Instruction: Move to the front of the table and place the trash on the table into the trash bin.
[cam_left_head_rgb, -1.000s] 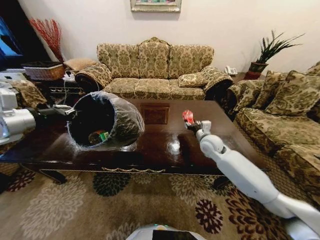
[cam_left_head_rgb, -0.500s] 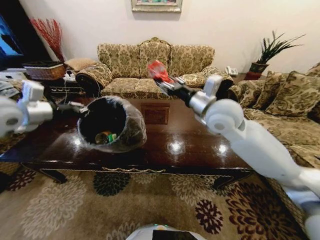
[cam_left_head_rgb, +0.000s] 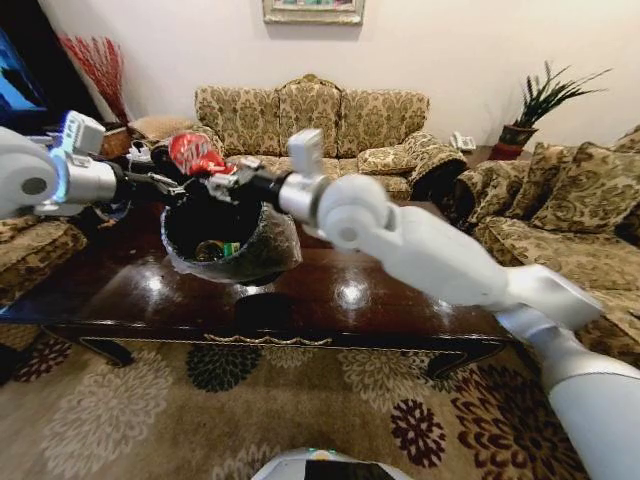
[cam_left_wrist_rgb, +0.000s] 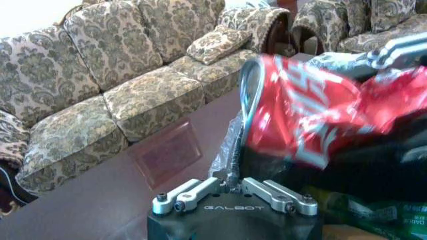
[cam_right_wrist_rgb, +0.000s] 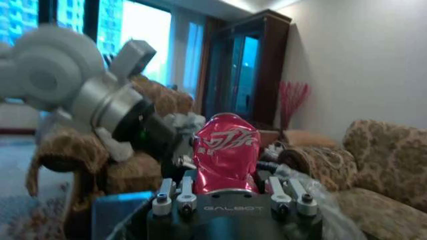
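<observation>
1. The right gripper (cam_left_head_rgb: 222, 180) is clamped on the crumpled red can (cam_left_head_rgb: 194, 153), held in the air just over the far-left rim of the trash bin (cam_left_head_rgb: 262, 250); the arm reaches across the table (cam_left_head_rgb: 400, 290) from the right.
2. The left gripper (cam_left_head_rgb: 160, 185) pinches the bin's near-left rim and its clear plastic liner (cam_left_wrist_rgb: 233, 135), so the bin hangs tilted over the table with its mouth towards the camera.
3. There is little room at the bin's mouth: in the left wrist view the can sits right beside the rim, and the two grippers are close together.
4. Inside the bin a green packet (cam_left_head_rgb: 229, 248) and something tan show; the rest of the contents are dark and hard to make out.
5. The table's right half is bare and glossy, with the sofa (cam_left_head_rgb: 310, 130) close behind its far edge.
6. The table's left end reaches the left edge of the head view.
</observation>
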